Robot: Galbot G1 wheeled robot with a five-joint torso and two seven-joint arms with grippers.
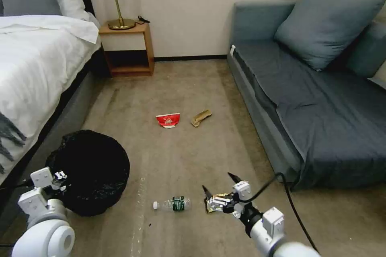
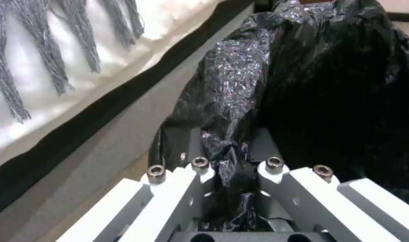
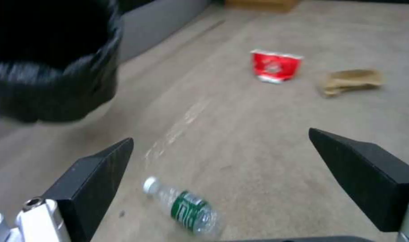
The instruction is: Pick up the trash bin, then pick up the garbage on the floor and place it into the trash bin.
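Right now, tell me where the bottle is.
In the head view the bottle lies on the carpet, between the trash bin and the open right gripper.

You are looking at a robot with smooth white rounded arms ending in white blocky wrist housings. The right gripper (image 1: 220,188) is showing black wedge-shaped fingertips (image 3: 97,178), a black cable (image 1: 289,200) looping off it. The left gripper (image 2: 233,174) is showing white linkage bars with silver socket-head screws (image 2: 200,162).
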